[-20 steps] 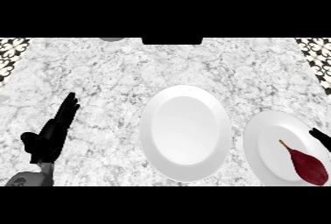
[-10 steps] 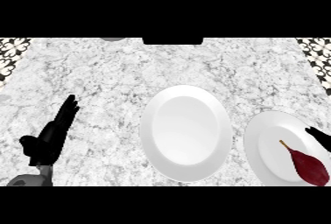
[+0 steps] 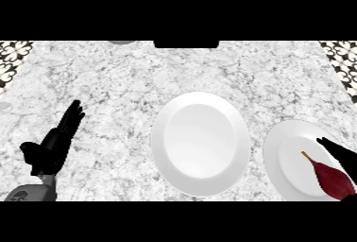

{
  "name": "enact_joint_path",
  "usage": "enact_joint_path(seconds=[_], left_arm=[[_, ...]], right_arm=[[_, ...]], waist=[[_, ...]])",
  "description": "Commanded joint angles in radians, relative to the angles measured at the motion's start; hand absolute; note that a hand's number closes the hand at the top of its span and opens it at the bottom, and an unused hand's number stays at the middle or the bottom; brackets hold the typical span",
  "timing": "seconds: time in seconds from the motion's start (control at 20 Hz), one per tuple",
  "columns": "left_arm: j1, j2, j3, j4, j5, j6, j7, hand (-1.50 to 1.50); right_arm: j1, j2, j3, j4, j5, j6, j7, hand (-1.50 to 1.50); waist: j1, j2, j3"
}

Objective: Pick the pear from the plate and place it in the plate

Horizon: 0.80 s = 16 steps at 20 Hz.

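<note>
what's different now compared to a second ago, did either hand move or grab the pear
The right hand has crept a little further in over the right plate, toward the dark red pear, without taking hold of it. The pear lies where it was on that plate, the middle plate is unchanged, and the left hand rests open at the left as before.

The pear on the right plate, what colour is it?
Dark red pear, with a thin tan stem, in the head view.

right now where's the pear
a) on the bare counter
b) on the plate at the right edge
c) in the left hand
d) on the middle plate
b: the dark red pear lies on the right plate, while the middle plate holds nothing and the left hand rests open on the far side.
</note>
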Motion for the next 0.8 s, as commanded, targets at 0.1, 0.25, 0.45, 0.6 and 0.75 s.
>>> enact_joint_path(seconds=[0.1,0.25,0.45,0.6,0.75], left_arm=[[-0.092,-0.049,0.015,0.111,-0.056,0.013,-0.035,0.00],[0.009,-0.025,0.046,0.009,-0.028,-0.042,-0.009,0.00],[0.096,-0.059,0.011,-0.169,-0.065,0.001,0.076,0.00],[0.002,-0.027,0.049,-0.060,-0.050,-0.041,0.062,0.00],[0.084,-0.086,0.009,-0.086,-0.080,-0.022,0.003,0.00]], right_arm=[[-0.077,0.063,0.001,0.162,0.135,-0.029,-0.056,-1.50],[-0.050,0.053,-0.065,0.159,0.140,0.006,-0.090,-1.50],[-0.066,0.135,-0.032,0.153,0.188,0.028,-0.048,-1.50],[-0.077,0.128,0.014,0.214,0.212,0.031,-0.152,1.50],[-0.193,0.126,-0.028,0.381,0.225,0.024,-0.237,1.50]], waist=[[-0.003,0.001,0.000],[-0.002,0.000,0.000],[0.001,-0.001,0.000],[0.000,0.000,0.000],[0.008,0.001,0.001]])
